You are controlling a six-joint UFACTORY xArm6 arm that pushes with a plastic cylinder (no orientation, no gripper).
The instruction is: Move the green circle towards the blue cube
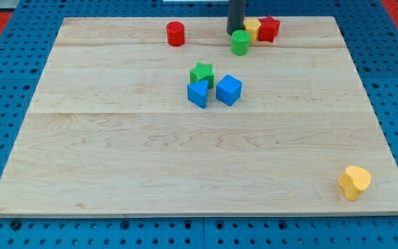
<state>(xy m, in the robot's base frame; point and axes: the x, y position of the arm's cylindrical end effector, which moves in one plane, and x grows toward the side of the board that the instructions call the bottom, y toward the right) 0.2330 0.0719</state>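
The green circle [240,42] is a short green cylinder standing near the view's top, right of centre. The blue cube [229,90] sits below it, toward the board's middle. My tip [234,32] is a dark rod coming down from the view's top edge. Its lower end stands just above and slightly left of the green circle, touching or almost touching it. The blue cube is well apart from the tip.
A green star [202,72] and a blue wedge-like block [197,93] sit just left of the blue cube. A yellow block [253,28] and a red star [269,28] lie right of the tip. A red cylinder [175,33] stands top left. A yellow heart [354,182] lies bottom right.
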